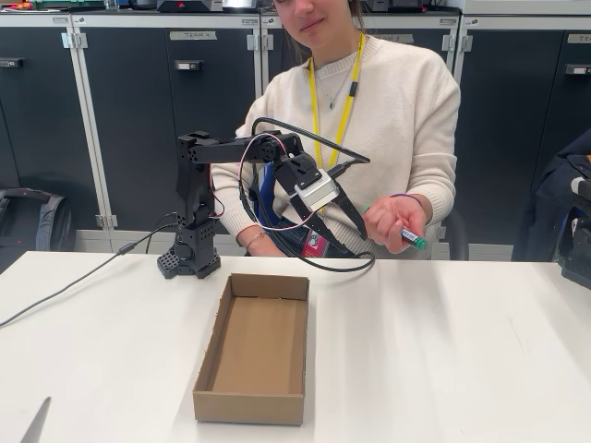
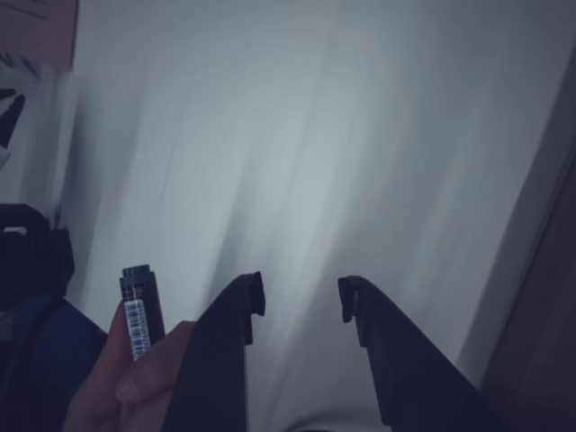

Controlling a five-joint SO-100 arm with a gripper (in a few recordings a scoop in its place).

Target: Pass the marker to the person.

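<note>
- Fixed view: the person (image 1: 388, 101) sits behind the white table (image 1: 443, 351), wearing a cream sweater and a yellow lanyard (image 1: 343, 103).
- The person's hand (image 1: 392, 220) holds the marker (image 1: 413, 239) just above the far edge of the table, its green end pointing down and to the right in this view.
- The black arm stands on its base (image 1: 191, 261) at the back of the table and reaches toward the person; the gripper (image 1: 349, 238) hangs just left of the hand, apart from the marker.
- An open cardboard box (image 1: 254, 351) lies on the table in front of the arm.
- Wrist view: the gripper (image 2: 301, 297) is partly open with nothing between its two dark fingers (image 2: 236, 335); the background is streaked with blur.
- Beside the left finger in this view, the hand (image 2: 135, 378) grips the marker (image 2: 141, 310), whose dark barrel with a barcode label stands upright above the thumb.
</note>
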